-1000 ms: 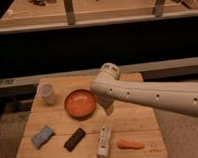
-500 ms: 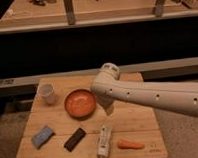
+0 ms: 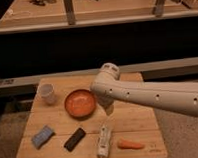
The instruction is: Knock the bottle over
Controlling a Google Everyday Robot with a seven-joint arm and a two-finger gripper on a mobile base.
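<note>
A white bottle (image 3: 103, 140) lies on its side near the front edge of the wooden table (image 3: 134, 119), its length running front to back. My gripper (image 3: 108, 109) hangs down from the pale arm (image 3: 148, 95), which reaches in from the right. The gripper is above the table just right of the orange bowl (image 3: 80, 103) and a little behind the bottle's far end, apart from it.
A white cup (image 3: 47, 92) stands at the back left. A blue-grey packet (image 3: 43, 136) and a dark bar (image 3: 75, 139) lie at the front left. An orange carrot (image 3: 130, 144) lies right of the bottle. A dark counter and rail run behind the table.
</note>
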